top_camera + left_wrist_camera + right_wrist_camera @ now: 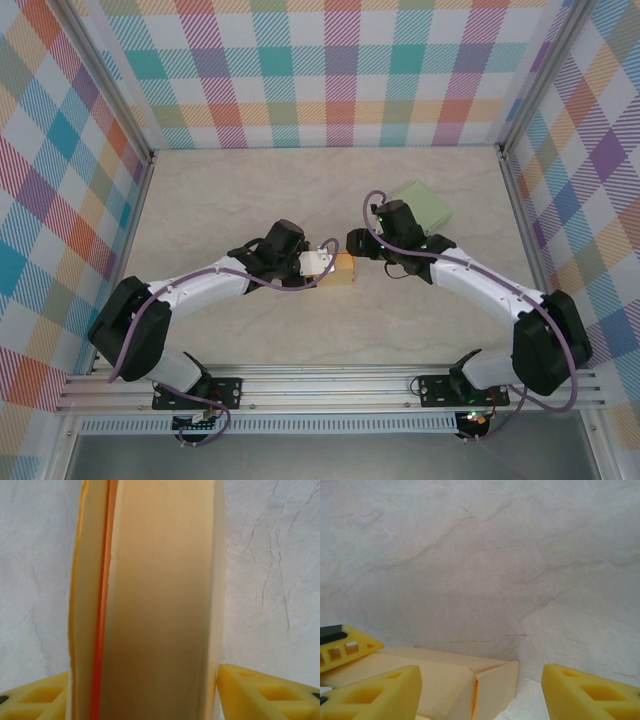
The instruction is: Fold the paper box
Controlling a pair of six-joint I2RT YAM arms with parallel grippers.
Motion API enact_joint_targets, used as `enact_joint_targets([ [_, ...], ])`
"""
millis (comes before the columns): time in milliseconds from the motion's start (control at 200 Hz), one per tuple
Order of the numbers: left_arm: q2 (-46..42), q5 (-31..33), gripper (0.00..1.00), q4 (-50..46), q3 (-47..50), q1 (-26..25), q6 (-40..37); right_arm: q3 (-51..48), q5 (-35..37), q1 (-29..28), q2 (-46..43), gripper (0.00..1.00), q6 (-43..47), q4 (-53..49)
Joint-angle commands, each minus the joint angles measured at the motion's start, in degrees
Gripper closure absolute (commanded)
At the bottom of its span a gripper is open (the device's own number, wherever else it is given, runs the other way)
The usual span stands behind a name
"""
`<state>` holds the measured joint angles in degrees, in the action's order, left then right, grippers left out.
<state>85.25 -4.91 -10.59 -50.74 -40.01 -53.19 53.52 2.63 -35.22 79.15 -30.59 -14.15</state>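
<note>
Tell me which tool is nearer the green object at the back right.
Right. The right tool sits just near-left of the green object; the left tool is farther left, gripping the paper box.

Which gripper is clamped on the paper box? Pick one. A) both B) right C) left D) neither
C: in the left wrist view the paper box fills the left gripper, a finger against each side; the right gripper stands open, one finger clear of it.

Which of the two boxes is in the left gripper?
The tan box, clamped in the left gripper; the green box lies apart behind the right arm.
</note>
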Motion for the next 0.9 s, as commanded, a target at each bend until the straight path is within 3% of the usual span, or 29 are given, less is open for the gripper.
enact_joint_targets([
  [0, 0.79, 0.25, 0.37, -2.1, -1.82, -0.34, 1.22, 1.16, -4.37, 0.07, 1.82, 0.34, -1.3, 0.82],
  [450, 0.63, 2.45, 0.36, -1.28, -2.26, -0.38, 4.45, -5.64, -5.11, 0.09, 0.48, 0.35, -3.16, 2.8],
  [895, -0.51, 2.62, 0.35, -0.31, -1.31, -0.3, 5.54, -10.73, -5.12, 0.13, 1.26, 0.46, -4.6, 6.47],
])
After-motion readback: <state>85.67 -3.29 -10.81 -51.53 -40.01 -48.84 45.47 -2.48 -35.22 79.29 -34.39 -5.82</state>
